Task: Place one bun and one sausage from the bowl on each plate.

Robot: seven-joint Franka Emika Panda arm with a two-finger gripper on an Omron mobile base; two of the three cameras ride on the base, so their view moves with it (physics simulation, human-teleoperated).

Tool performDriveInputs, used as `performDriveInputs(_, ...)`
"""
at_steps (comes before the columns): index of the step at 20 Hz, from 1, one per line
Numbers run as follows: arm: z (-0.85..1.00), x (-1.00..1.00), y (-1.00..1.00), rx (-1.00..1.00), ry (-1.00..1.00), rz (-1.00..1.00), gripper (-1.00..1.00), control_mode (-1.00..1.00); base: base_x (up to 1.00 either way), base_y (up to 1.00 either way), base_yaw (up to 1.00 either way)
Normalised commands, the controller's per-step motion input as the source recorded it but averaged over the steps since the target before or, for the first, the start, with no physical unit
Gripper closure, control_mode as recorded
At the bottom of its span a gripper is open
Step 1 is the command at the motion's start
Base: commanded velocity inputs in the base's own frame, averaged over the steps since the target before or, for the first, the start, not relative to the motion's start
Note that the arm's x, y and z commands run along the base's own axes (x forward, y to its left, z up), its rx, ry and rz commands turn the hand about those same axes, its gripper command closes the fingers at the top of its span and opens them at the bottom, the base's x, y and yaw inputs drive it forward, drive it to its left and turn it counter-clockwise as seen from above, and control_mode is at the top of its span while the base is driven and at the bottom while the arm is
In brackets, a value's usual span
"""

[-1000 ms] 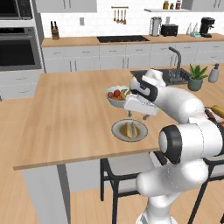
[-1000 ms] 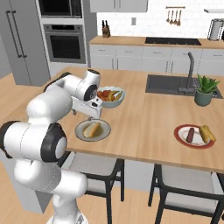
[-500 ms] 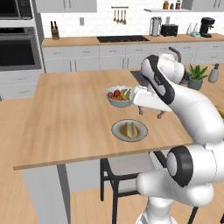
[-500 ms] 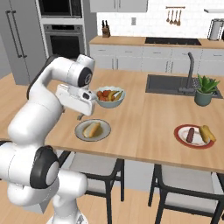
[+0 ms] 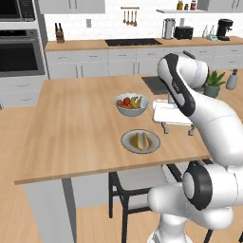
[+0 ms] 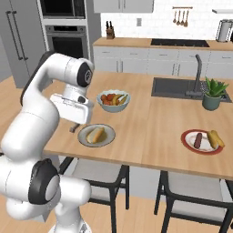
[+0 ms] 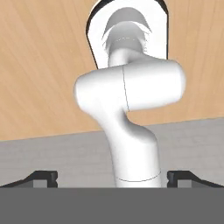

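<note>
A grey plate (image 5: 140, 141) (image 6: 96, 135) near the island's front edge holds a bun with a sausage inside it. At the island's right end, a shallow red-rimmed dish (image 6: 201, 141) carries a dark sausage (image 6: 198, 139) and a yellow bun (image 6: 215, 139). My gripper (image 5: 178, 131) (image 6: 77, 126) hangs high on my side of the grey plate, toward the counter's edge, pointing down. It is open and empty, its fingertips (image 7: 43, 177) spread wide in the hand view. The wide dark reddish-brown bowl is out of view.
A pale blue-grey bowl of coloured fruit (image 5: 131, 104) (image 6: 113, 100) stands just behind the grey plate. A sink with a faucet (image 6: 196, 77) and a potted plant (image 6: 212, 94) sit at the island's far right. Stools (image 6: 98, 175) stand under the front edge.
The arm has swung away from above the fruit bowl and the grey plate, back toward my base. The gripper stays open and empty; plates and food have not moved.
</note>
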Motion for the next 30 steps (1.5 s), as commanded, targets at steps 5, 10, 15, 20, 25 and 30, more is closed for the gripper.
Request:
performDriveInputs(5, 0.0, -0.4, -0.09, -0.01, 0.02, 0.0, -1.0, 1.0, -0.6, -0.3, 0.0)
performDriveInputs(10, 0.0, 0.0, 0.0, 0.0, 0.0, 0.0, -1.0, 1.0, -0.71, -0.99, -0.11)
performDriveInputs(15, 0.0, 0.0, 0.0, 0.0, 0.0, 0.0, -1.0, 1.0, -0.01, -1.0, -0.17)
performDriveInputs(20, 0.0, 0.0, 0.0, 0.0, 0.0, 0.0, -1.0, 1.0, 0.08, -1.0, -0.14)
performDriveInputs(25, 0.0, 0.0, 0.0, 0.0, 0.0, 0.0, -1.0, 1.0, 0.15, -1.0, -0.08)
performDriveInputs(30, 0.0, 0.0, 0.0, 0.0, 0.0, 0.0, -1.0, 1.0, 0.46, -1.0, 0.0)
